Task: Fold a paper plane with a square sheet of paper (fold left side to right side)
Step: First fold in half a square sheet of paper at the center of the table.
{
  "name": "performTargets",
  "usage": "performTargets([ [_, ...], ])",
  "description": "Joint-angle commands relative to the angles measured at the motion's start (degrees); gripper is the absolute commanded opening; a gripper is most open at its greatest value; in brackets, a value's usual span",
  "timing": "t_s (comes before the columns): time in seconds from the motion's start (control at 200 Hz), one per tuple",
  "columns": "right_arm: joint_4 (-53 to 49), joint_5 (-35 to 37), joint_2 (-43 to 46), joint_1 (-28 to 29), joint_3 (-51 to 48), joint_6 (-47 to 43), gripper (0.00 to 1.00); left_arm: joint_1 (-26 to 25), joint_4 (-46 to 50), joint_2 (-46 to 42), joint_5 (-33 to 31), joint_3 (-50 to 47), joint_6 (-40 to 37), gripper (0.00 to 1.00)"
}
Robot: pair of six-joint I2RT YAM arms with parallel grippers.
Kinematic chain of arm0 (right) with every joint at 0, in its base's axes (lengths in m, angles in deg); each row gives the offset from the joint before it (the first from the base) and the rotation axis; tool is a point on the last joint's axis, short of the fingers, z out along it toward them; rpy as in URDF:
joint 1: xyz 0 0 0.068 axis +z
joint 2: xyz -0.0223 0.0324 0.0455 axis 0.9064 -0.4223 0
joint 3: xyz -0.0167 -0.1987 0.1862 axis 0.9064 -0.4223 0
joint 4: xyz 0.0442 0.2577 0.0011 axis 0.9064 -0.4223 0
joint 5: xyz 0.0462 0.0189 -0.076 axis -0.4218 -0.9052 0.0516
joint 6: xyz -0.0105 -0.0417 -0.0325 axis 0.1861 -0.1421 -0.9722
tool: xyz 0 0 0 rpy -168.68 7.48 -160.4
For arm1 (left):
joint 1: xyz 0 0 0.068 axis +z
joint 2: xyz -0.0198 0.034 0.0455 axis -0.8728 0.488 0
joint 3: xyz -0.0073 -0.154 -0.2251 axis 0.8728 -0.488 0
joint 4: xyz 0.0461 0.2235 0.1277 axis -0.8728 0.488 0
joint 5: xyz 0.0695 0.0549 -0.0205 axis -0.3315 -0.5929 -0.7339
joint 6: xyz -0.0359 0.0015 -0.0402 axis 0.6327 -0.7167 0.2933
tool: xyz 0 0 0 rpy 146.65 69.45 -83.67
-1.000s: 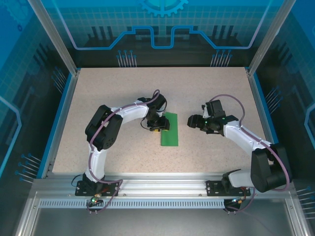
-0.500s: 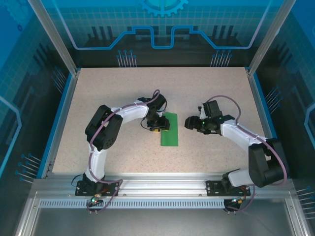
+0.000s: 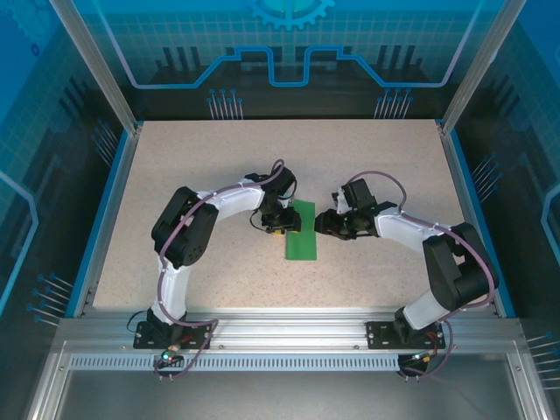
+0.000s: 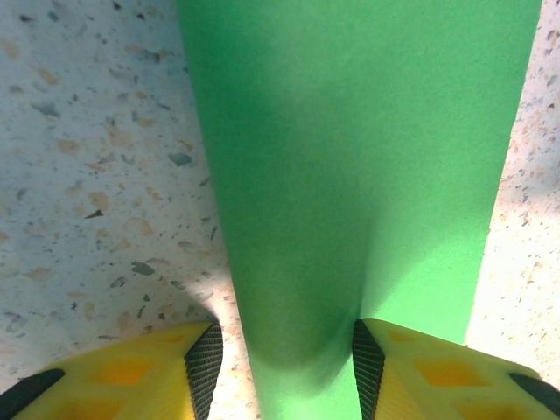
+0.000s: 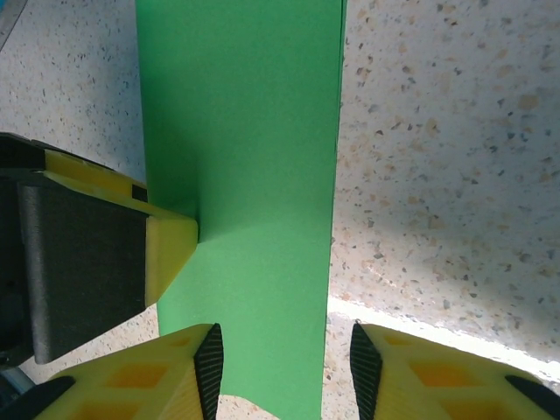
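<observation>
The square sheet of paper [image 3: 303, 233] lies on the table as a narrow bright green strip, long side running away from the arms. My left gripper [image 3: 282, 226] sits at its left edge, jaws open, and the strip's slightly raised left edge [image 4: 297, 289] passes between the pads. One of its yellow fingers [image 5: 171, 249] touches that edge in the right wrist view. My right gripper [image 3: 321, 224] is at the strip's right side, open, straddling the right edge of the paper [image 5: 254, 175] low over the table.
The speckled beige tabletop [image 3: 219, 166] surrounds the paper, bounded by blue rails left and right and an aluminium frame [image 3: 289, 337] at the near edge. Both arms reach inward and nearly meet over the strip.
My right gripper has moved left, from well clear of the paper to over its right edge. The left gripper and the paper have stayed put.
</observation>
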Motion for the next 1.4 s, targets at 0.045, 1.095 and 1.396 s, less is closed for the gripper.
performTargets([
  [0.045, -0.7, 0.5, 0.4, 0.6, 1.7, 0.2, 0.45, -1.9, -1.5, 4.2, 0.0, -1.3, -1.0, 0.47],
  [1.095, -2.3, 2.6, 2.3, 0.6, 1.9, -0.1, 0.46, -1.9, -1.8, 4.5, 0.5, -1.3, -1.4, 0.46],
  [1.396, -2.5, 3.4, 3.2, 0.5, 1.8, -0.1, 0.46, -2.1, -1.9, 4.8, 1.1, -1.2, -1.8, 0.46],
])
